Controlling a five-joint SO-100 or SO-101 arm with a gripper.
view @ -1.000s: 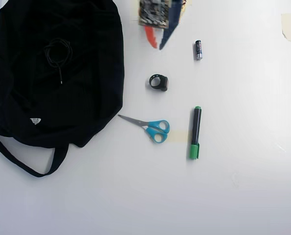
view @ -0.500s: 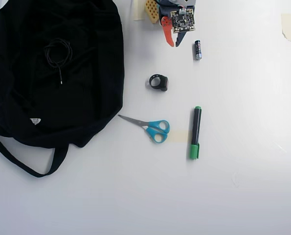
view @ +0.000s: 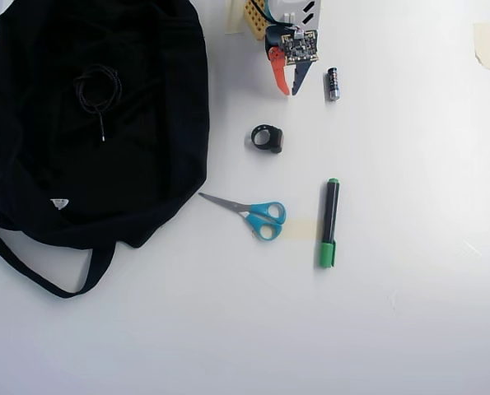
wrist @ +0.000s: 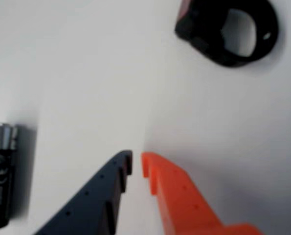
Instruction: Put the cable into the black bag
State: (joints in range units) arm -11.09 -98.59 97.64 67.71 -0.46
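- Shifted slightly since half a second ago: gripper (view: 291, 91), now pointing down between battery (view: 333, 84) and black ring (view: 268, 138).
- Nearly closed, holding nothing.
- Cable (view: 97, 89) coiled on black bag (view: 158, 140), seemingly on top.

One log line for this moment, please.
gripper: shut, empty, above table | cable: coiled on black bag | nearest: battery, black ring

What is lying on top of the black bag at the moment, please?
The cable, loosely coiled, rests on the black bag with one end pointing down in the overhead view. Anything inside the bag is hidden by fabric.
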